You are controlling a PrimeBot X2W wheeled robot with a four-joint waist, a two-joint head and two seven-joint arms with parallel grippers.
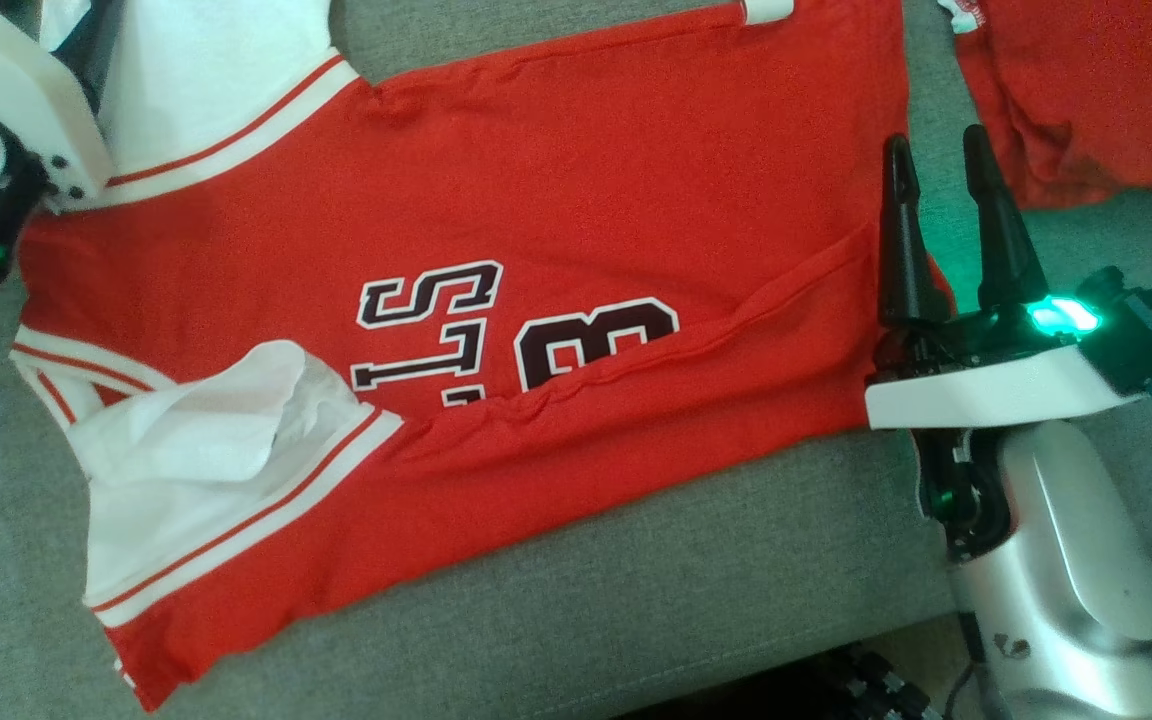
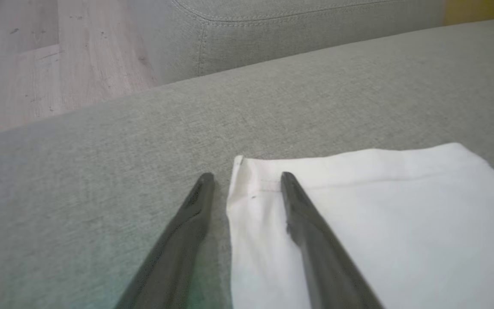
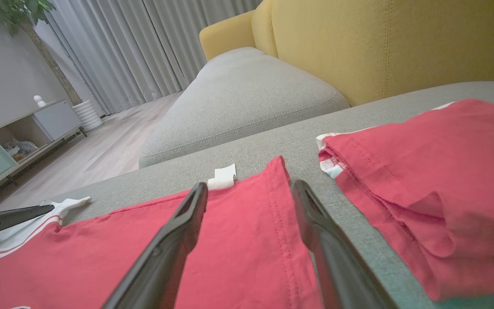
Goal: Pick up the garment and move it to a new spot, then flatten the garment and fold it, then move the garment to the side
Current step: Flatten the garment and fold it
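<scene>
The garment is a red jersey with white sleeves and dark lettering. It lies spread on the grey sofa seat, with its near edge folded over. My right gripper is open at the jersey's right hem, and its fingers straddle the red hem corner. My left gripper is open and low over the seat. One finger is on the grey fabric and the other lies over the corner of the white sleeve. In the head view its white wrist sits at the upper left beside that sleeve.
A second red garment lies bunched at the back right, close to my right gripper. Behind it rises a yellow sofa back. A grey cushion and wood floor lie beyond the seat. The seat's front edge runs below.
</scene>
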